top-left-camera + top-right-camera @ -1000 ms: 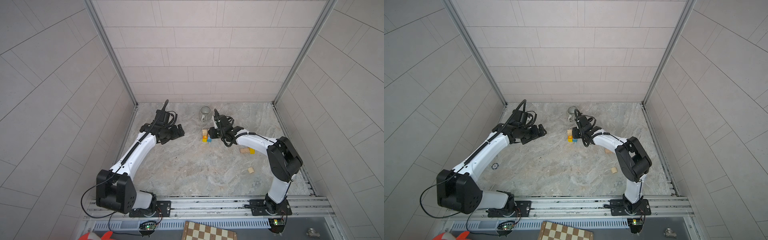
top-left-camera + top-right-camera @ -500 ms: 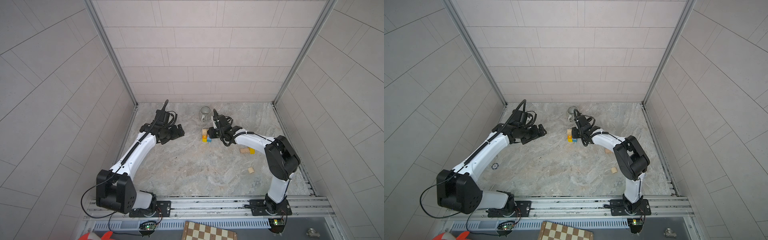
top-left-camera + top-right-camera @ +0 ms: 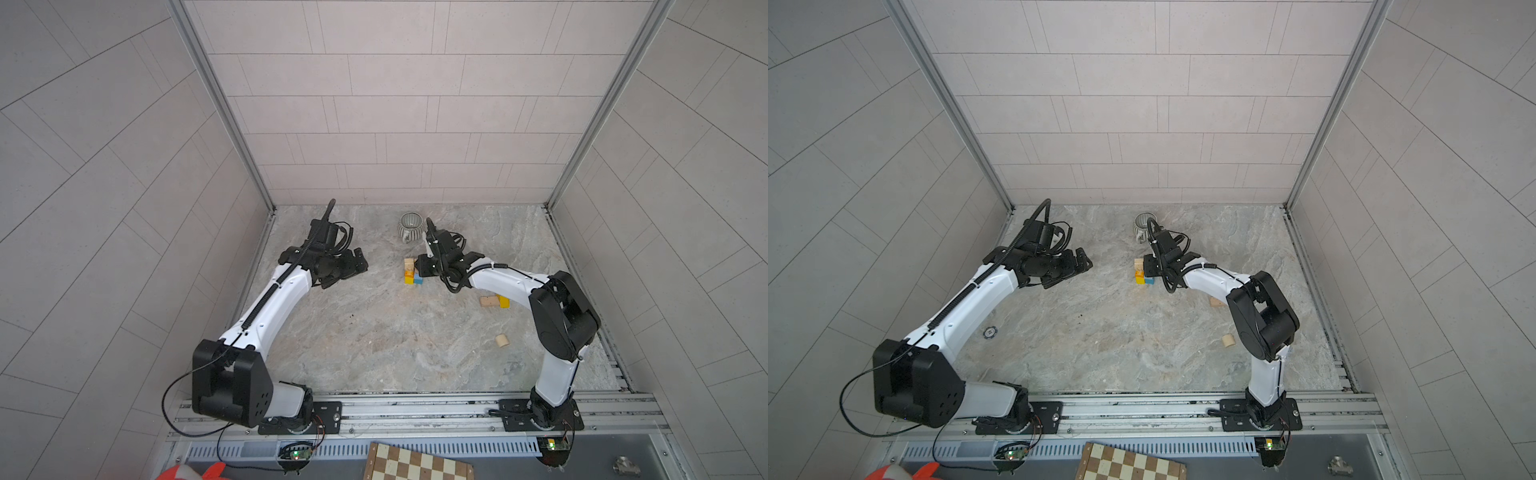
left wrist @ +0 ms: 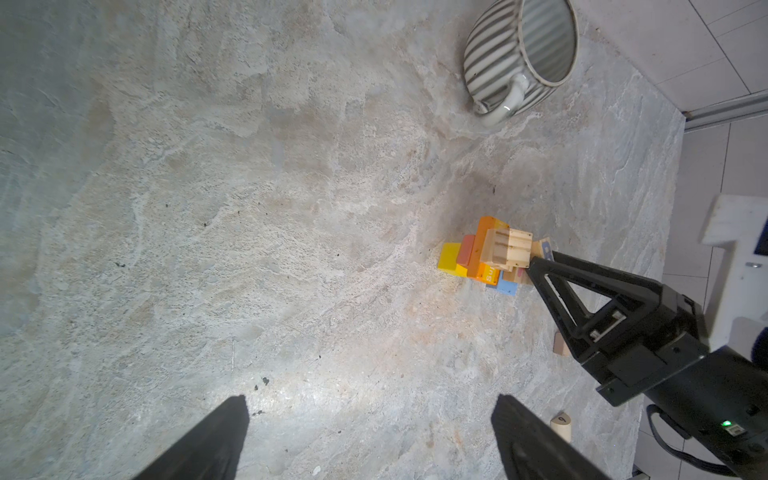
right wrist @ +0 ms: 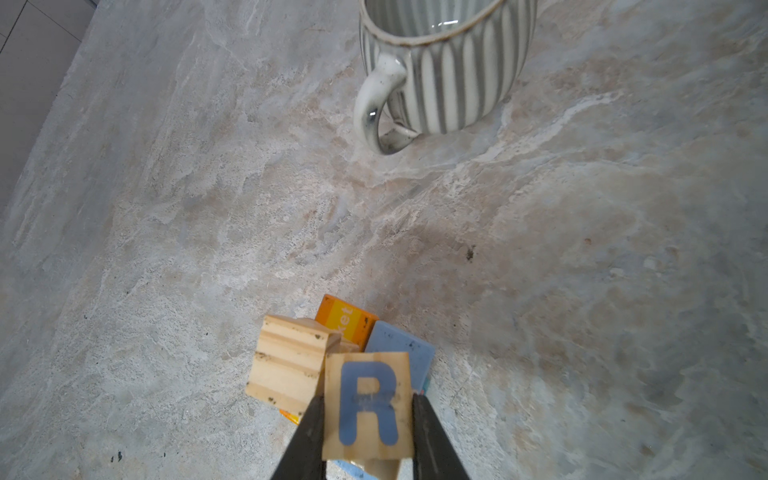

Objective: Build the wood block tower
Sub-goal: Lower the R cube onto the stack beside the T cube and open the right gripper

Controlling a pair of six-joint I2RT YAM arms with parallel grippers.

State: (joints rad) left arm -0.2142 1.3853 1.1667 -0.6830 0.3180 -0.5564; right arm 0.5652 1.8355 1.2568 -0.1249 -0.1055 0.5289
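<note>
Right gripper (image 5: pixel 368 415): jaws pinch a natural wood cube with a blue letter R (image 5: pixel 368 405), one finger (image 5: pixel 309 436) on each side face, the R facing the wrist camera.

The cube is up against the right side of the wood block tower (image 3: pixel 410 272), level with its top. Can't tell whether it rests on the stack or hangs just clear. In the right wrist view it sits beside a grooved natural wood block (image 5: pixel 286 361) and overlaps a light blue block (image 5: pixel 401 349). An orange lettered block (image 5: pixel 345 322) pokes out on the far side.

The left wrist view shows the stack leaning: a yellow block (image 4: pixel 451 259) and the light blue one at the base, the orange one on top of them and the grooved block on top of that. A right finger tip touches the upper right edge.

In both top views the tower stands centre-far on the marbled stone tabletop (image 3: pixel 374 332), with the right gripper's tips right at it.

A grey ribbed mug (image 3: pixel 409 226) stands just beyond the tower, upright, apart from it.

Left gripper (image 3: pixel 357 264): jaws spread wide, holding nothing, hovering well left of the tower and pointing toward it.

Loose pieces right of the tower, nearer the robot's base:
- a plain wood brick (image 3: pixel 488 301) touching a small yellow block (image 3: pixel 504 302)
- a natural wood cylinder (image 3: pixel 502 340) nearer again
</note>
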